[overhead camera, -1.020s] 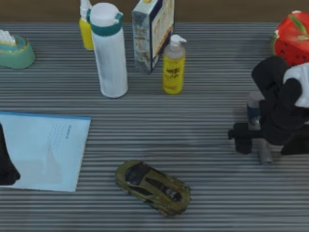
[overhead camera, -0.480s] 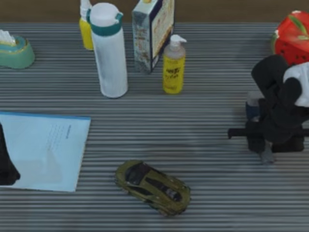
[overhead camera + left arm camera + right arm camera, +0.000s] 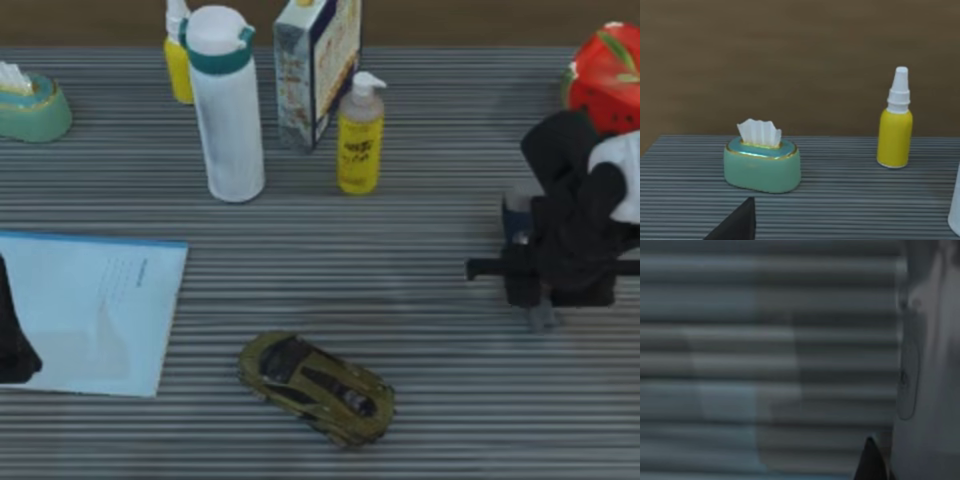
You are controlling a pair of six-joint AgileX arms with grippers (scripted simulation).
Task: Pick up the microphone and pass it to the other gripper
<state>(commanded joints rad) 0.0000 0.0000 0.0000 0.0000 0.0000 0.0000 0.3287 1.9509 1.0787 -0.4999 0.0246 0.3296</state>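
Observation:
The microphone lies at the table's right side, mostly hidden under my right arm. Its dark head (image 3: pixel 516 214) and the tip of its grey handle (image 3: pixel 541 318) stick out on either side. My right gripper (image 3: pixel 556 296) is straight above it and shut on the handle. In the right wrist view the grey handle (image 3: pixel 927 365) fills one side, with a black fingertip (image 3: pixel 871 462) against it. The other gripper, my left one (image 3: pixel 12 340), is parked at the table's left edge, and one black fingertip (image 3: pixel 737 225) shows with nothing near it.
Along the back stand a green tissue box (image 3: pixel 30 108), a yellow dropper bottle (image 3: pixel 178 62), a white bottle with a teal cap (image 3: pixel 228 115), a carton (image 3: pixel 318 65) and a yellow pump bottle (image 3: pixel 360 135). A red object (image 3: pixel 605 75) sits back right. A pale blue booklet (image 3: pixel 90 310) and an olive toy car (image 3: pixel 318 388) lie in front.
My right gripper's fingers have drawn in around the microphone's handle. Gripper and microphone have since shifted slightly left and towards the back. The left arm has not moved.

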